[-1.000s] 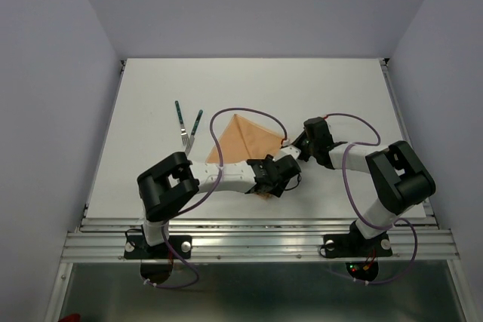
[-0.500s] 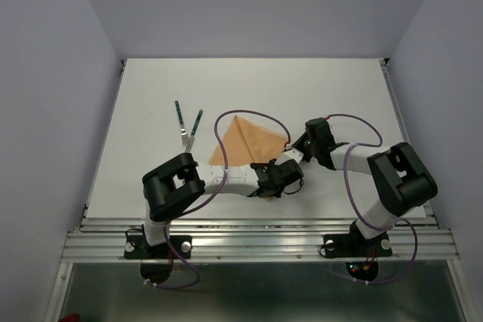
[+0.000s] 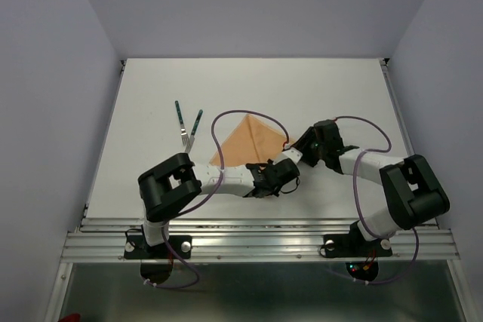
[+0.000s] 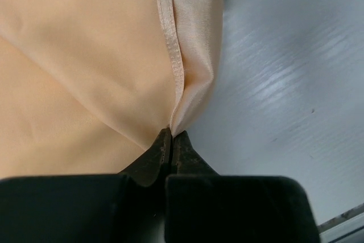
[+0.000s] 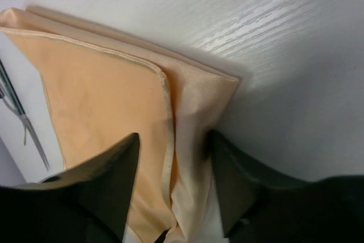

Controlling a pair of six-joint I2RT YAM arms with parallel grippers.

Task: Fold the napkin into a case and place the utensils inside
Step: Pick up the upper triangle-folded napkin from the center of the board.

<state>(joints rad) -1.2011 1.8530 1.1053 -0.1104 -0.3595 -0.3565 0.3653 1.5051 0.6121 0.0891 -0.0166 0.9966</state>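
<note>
Since the left gripper (image 4: 172, 140) pinches only a corner tip of the napkin (image 4: 85, 55) while the right gripper (image 5: 172, 138) stands open, we fear the layers slipping free and unfolding.

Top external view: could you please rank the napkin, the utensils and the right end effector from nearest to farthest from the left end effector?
1. napkin, pinched in the left end effector itself.
2. right end effector, close by on the right, at the napkin's corner.
3. utensils, beyond the napkin's left side.
</note>
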